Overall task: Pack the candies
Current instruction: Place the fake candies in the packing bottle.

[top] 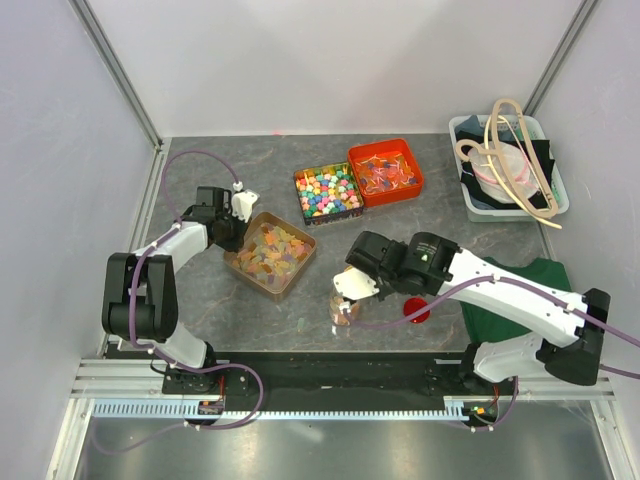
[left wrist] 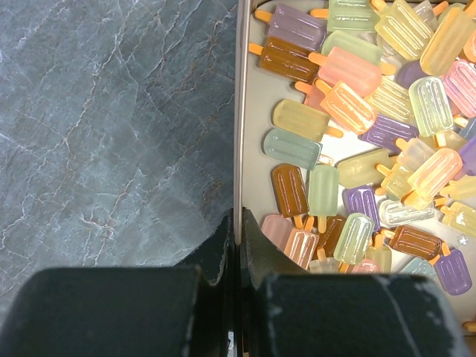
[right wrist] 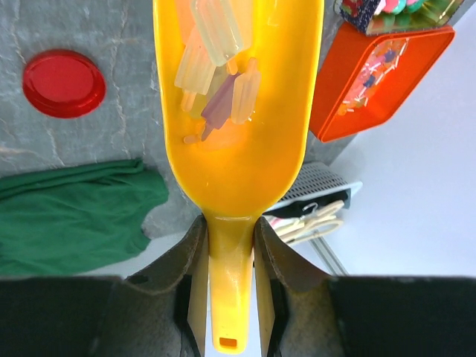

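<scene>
The candies (left wrist: 357,111) are pastel popsicle-shaped pieces piled in a brown tray (top: 297,277) left of the table's centre. My left gripper (left wrist: 239,227) is shut on the tray's rim (left wrist: 239,111) at its left side, and shows in the top view as the left gripper (top: 236,238). My right gripper (right wrist: 229,253) is shut on the handle of a yellow scoop (right wrist: 253,149) holding several candies (right wrist: 216,67). In the top view the right gripper (top: 360,283) hangs over a small clear jar (top: 345,312) with some candies inside.
A red lid (top: 416,310) lies right of the jar, beside a green cloth (top: 520,285). Behind the tray stand a box of multicoloured candies (top: 328,192) and an orange box (top: 386,172). A white basket (top: 508,165) with hangers sits at the back right.
</scene>
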Robot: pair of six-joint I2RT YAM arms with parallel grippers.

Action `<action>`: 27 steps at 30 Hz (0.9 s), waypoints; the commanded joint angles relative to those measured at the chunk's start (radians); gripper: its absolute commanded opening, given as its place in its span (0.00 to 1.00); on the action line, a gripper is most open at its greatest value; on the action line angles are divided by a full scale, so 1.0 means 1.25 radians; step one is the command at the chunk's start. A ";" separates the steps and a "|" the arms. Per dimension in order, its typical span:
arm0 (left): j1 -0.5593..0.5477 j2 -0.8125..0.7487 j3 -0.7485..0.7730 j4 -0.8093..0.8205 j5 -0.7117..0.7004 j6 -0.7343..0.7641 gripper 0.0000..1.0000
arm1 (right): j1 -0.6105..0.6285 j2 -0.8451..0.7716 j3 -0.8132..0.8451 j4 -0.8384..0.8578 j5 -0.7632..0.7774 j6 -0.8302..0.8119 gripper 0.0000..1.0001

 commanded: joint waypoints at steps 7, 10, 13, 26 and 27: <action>0.003 -0.009 0.024 0.030 0.061 -0.005 0.02 | 0.065 0.034 -0.029 0.013 0.174 -0.003 0.00; 0.003 -0.012 0.021 0.031 0.063 -0.004 0.02 | 0.081 0.042 -0.028 0.014 0.192 -0.005 0.00; 0.003 -0.012 0.019 0.036 0.064 -0.003 0.02 | 0.101 0.048 -0.028 0.016 0.223 -0.003 0.00; 0.007 -0.009 0.010 0.045 0.068 -0.006 0.02 | 0.166 0.059 -0.040 -0.008 0.296 -0.003 0.00; 0.007 -0.009 0.010 0.046 0.069 -0.006 0.02 | 0.172 0.059 -0.040 -0.008 0.301 -0.005 0.00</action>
